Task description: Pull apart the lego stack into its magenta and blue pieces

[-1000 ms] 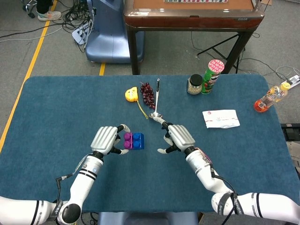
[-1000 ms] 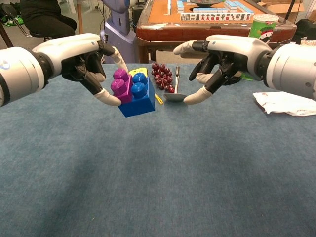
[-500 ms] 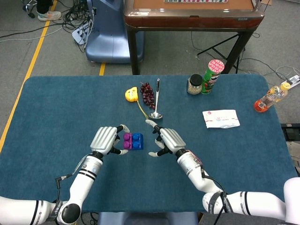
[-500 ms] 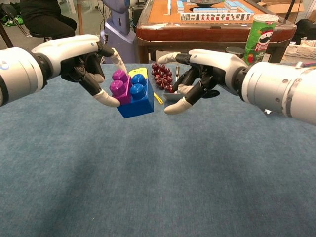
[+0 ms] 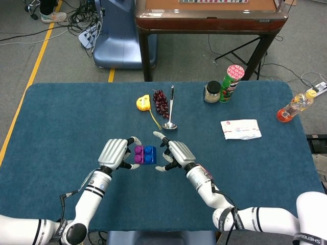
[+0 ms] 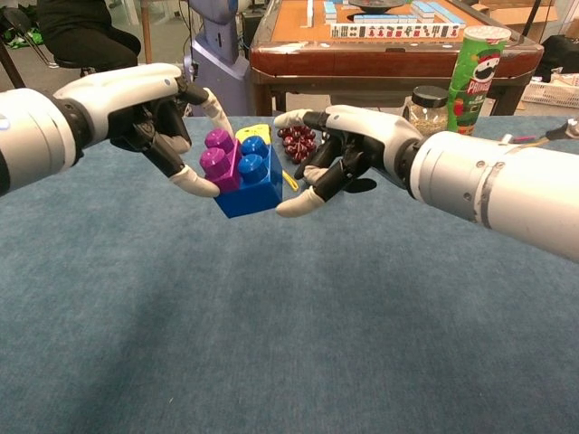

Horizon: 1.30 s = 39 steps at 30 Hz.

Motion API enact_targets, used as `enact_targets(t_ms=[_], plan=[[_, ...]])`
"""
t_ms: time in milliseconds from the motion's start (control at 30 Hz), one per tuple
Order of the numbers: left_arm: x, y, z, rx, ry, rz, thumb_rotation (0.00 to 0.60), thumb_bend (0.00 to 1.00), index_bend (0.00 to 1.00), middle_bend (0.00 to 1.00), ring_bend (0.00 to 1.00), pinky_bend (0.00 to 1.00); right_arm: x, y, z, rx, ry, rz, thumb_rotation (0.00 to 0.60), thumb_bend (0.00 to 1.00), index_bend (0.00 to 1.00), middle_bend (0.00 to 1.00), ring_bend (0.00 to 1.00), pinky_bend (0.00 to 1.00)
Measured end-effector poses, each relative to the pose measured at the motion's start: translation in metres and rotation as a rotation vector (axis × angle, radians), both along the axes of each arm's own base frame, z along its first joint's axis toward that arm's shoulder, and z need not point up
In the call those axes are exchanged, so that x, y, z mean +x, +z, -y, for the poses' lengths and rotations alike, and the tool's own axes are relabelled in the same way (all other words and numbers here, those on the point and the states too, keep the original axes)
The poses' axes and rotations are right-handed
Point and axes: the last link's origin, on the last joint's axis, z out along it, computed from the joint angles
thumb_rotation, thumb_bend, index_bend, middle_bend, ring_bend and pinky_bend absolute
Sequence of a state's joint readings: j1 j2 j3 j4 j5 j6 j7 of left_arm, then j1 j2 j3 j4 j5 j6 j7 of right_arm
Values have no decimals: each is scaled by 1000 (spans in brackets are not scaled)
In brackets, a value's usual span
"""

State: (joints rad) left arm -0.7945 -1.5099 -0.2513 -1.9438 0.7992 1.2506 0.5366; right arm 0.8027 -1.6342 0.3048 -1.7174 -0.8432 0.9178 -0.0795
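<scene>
The lego stack is a magenta piece point(image 5: 138, 154) point(image 6: 218, 159) joined to a blue piece point(image 5: 150, 154) point(image 6: 254, 181). It hangs above the blue table cloth point(image 5: 66, 117). My left hand point(image 5: 115, 151) point(image 6: 156, 112) pinches the stack at its magenta side between thumb and a finger. My right hand point(image 5: 174, 153) point(image 6: 342, 150) sits just right of the blue piece with its fingers spread and nothing in them. Its fingertips point(image 6: 291, 205) reach almost to the blue piece's right edge; whether they touch it I cannot tell.
Behind the stack lie a spoon point(image 5: 171, 109), a bunch of dark grapes point(image 5: 161, 102) and a yellow tape measure point(image 5: 143, 102). A jar point(image 5: 212, 92) and a green Pringles can point(image 5: 232, 81) stand at the back, with a white packet point(image 5: 240, 128) and an orange bottle point(image 5: 294, 107) right.
My right hand has moved left, from beside the spoon to right beside the blue piece. The left hand has kept the stack in place.
</scene>
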Motion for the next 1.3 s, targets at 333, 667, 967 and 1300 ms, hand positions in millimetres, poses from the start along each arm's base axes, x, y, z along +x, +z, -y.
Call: enact_targets(t_ms=[333, 667, 967, 1300], plan=[[1, -1, 2, 1, -8, 3, 600, 204, 607, 1000, 971, 1000, 6, -10, 2, 56, -24, 47, 600, 0, 88, 1000, 1000, 1000], [-2, -2, 4, -1, -7, 3, 600, 204, 608, 1000, 971, 1000, 12, -15, 3, 74, -29, 58, 600, 0, 221, 1000, 1000, 1000], [-3, -2, 5, -15, 1, 20, 600, 204, 608, 1000, 971, 1000, 12, -19, 5, 68, -42, 59, 600, 82, 366, 1000, 1000, 1000], [-3, -2, 7, -37, 5, 38, 600, 204, 608, 1000, 971, 1000, 14, -23, 6, 60, -51, 72, 600, 156, 444, 1000, 1000, 1000]])
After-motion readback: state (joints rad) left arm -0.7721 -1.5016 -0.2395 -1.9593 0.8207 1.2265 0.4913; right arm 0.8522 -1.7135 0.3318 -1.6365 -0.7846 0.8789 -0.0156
